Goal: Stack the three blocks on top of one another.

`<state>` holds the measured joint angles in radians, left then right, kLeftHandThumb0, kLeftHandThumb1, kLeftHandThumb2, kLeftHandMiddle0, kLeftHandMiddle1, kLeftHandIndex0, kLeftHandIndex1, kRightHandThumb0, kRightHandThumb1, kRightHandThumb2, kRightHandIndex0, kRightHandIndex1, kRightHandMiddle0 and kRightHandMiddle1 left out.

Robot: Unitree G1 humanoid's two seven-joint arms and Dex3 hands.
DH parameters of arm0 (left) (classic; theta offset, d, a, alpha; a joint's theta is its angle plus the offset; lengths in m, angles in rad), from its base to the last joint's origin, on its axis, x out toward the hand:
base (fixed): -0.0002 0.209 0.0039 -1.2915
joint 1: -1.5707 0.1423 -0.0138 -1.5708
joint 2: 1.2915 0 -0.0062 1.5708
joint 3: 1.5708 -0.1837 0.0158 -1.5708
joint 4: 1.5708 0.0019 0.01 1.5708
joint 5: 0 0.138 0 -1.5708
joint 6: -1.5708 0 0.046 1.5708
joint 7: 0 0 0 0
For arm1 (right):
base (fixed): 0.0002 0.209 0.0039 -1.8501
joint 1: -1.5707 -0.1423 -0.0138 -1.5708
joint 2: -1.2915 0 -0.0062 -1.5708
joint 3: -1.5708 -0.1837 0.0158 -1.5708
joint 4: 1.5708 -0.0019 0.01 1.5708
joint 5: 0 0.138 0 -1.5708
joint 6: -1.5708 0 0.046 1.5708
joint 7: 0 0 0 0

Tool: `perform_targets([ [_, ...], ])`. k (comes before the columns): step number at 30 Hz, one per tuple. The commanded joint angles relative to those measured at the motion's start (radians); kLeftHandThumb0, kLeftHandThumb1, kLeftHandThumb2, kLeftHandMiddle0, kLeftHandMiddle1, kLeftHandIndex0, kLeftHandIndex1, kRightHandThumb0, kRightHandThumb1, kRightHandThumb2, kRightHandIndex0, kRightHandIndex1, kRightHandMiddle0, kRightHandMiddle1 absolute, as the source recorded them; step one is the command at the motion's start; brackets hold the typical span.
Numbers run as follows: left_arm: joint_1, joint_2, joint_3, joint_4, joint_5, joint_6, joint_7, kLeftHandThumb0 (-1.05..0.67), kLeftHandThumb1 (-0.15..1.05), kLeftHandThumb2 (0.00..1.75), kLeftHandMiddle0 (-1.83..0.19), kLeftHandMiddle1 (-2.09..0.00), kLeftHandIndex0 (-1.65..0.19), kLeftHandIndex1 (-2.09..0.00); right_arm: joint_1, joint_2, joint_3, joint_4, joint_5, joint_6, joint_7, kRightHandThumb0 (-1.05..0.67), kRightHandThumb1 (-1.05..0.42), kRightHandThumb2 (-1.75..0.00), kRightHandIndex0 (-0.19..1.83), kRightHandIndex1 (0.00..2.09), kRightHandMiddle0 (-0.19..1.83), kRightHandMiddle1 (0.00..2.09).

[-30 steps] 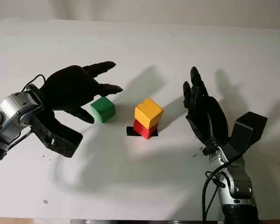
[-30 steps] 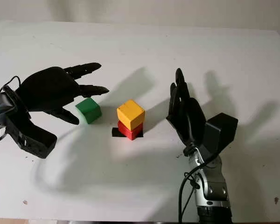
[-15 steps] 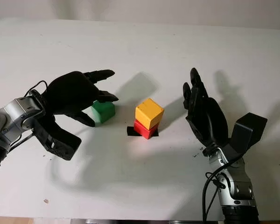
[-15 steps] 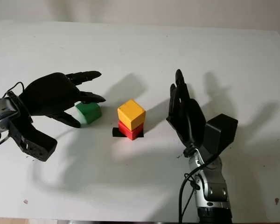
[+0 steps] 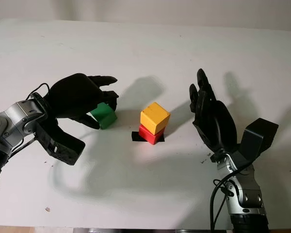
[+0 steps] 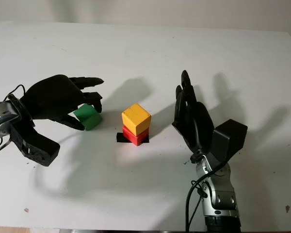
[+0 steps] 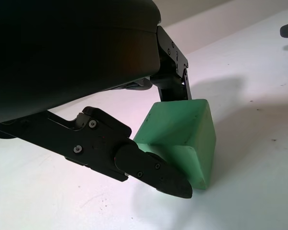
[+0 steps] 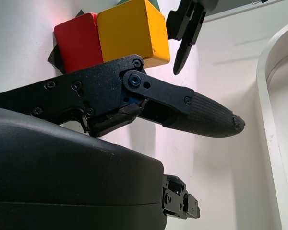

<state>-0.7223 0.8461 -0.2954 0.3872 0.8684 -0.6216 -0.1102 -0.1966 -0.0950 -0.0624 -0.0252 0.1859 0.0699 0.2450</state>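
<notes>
- Left hand (image 5: 80, 97) pinching the green block (image 5: 105, 115), ready for lifting.
- Yellow block (image 5: 154, 117) tops the red block (image 5: 149, 134).
- Right hand (image 5: 211, 116), holding nothing, beside the stack.

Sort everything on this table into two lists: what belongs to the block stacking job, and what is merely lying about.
Part of the job:
- green wooden cube, gripped by the left hand
- yellow wooden cube, sitting on the red one
- red wooden cube, under the yellow
- right hand, open, beside the stack

Lying about:
- black tape square under the red cube
- white table
</notes>
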Motion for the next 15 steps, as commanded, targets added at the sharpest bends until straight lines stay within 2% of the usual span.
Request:
perform_targets([
  [1, -0.045, 0.013, 0.015, -0.024, -0.023, 0.011, -0.032, -0.42, 0.98, 0.06, -0.29, -0.06, -0.41, -1.24, 0.008, -0.004, 0.005, 0.003, -0.004, -0.007, 0.003, -0.77, -1.05, -0.77, -0.19, 0.00, -0.19, 0.00],
  [3, -0.069, 0.011, 0.017, -0.032, -0.052, 0.022, -0.091, -0.45, 0.98, 0.06, -0.31, -0.06, -0.41, -1.24, 0.006, -0.005, 0.008, 0.004, -0.006, -0.007, 0.001, -0.77, -1.05, -0.77, -0.19, 0.00, -0.19, 0.00],
  [6, -0.122, 0.000, 0.023, -0.043, -0.158, 0.062, -0.254, -0.46, 0.99, 0.06, -0.30, -0.06, -0.41, -1.21, 0.004, -0.004, 0.010, 0.009, -0.009, -0.014, -0.003, -0.76, -1.05, -0.77, -0.19, 0.00, -0.19, 0.00],
  [10, -0.233, -0.020, 0.017, -0.056, -0.286, 0.154, -0.499, -0.43, 0.99, 0.05, -0.30, -0.06, -0.47, -1.06, 0.004, -0.004, 0.013, 0.010, -0.007, -0.008, 0.000, -0.75, -1.05, -0.77, -0.19, 0.00, -0.19, 0.00],
  [15, -0.372, -0.045, 0.006, -0.058, -0.363, 0.224, -0.695, -0.44, 1.02, 0.06, -0.28, -0.05, -0.51, -0.97, 0.009, 0.008, 0.023, 0.008, -0.019, -0.005, -0.018, -0.75, -1.05, -0.72, -0.19, 0.00, -0.19, 0.00],
])
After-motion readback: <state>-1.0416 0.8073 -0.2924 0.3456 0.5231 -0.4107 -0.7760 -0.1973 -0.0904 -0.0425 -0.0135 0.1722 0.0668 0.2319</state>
